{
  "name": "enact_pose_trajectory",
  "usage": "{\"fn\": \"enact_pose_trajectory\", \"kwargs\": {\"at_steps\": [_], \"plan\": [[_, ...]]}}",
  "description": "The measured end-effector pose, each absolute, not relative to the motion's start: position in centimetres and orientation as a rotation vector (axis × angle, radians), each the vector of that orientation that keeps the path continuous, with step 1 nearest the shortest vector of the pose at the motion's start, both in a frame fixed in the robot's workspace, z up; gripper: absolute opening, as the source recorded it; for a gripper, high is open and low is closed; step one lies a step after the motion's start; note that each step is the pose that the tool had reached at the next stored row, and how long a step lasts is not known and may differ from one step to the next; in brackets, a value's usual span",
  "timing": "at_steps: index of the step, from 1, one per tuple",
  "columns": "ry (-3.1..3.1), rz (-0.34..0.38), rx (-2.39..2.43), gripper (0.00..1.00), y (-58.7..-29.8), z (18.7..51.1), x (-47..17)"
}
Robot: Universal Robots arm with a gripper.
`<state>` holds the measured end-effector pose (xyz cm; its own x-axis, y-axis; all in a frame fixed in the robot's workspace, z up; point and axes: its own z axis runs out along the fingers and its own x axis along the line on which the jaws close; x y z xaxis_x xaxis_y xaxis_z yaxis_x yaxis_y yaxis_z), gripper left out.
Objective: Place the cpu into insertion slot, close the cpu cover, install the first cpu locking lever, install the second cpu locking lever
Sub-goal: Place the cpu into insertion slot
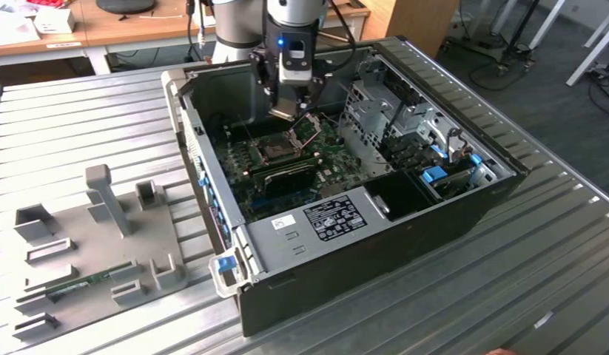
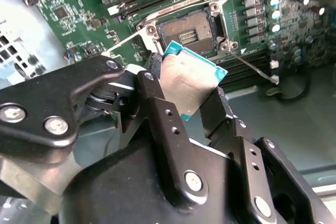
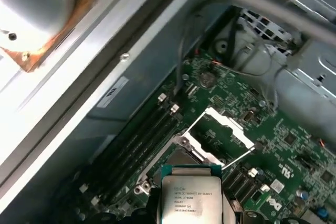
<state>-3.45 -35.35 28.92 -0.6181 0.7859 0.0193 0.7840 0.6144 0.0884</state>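
Grip: the gripper [image 1: 287,111] is closed on the cpu [image 2: 190,83], with its black fingers [image 2: 157,93] clamping two opposite edges.
Where: the cpu hangs over the insertion slot [image 2: 189,34], clear of it and not yet seated.
Cover: the cpu cover [image 3: 229,126] stands swung up – open beside the slot.
Arm: it comes down from the top centre of the exterior view – wrist pointing down into the open computer case [image 1: 462,200], above the green motherboard [image 1: 329,159].
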Motion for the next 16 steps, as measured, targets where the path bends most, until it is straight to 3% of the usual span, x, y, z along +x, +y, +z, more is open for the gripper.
{"fn": "enact_pose_trajectory", "kwargs": {"at_steps": [16], "plan": [[2.566, 0.130, 1.748, 0.54, -35.35, 28.46, -3.45]]}}
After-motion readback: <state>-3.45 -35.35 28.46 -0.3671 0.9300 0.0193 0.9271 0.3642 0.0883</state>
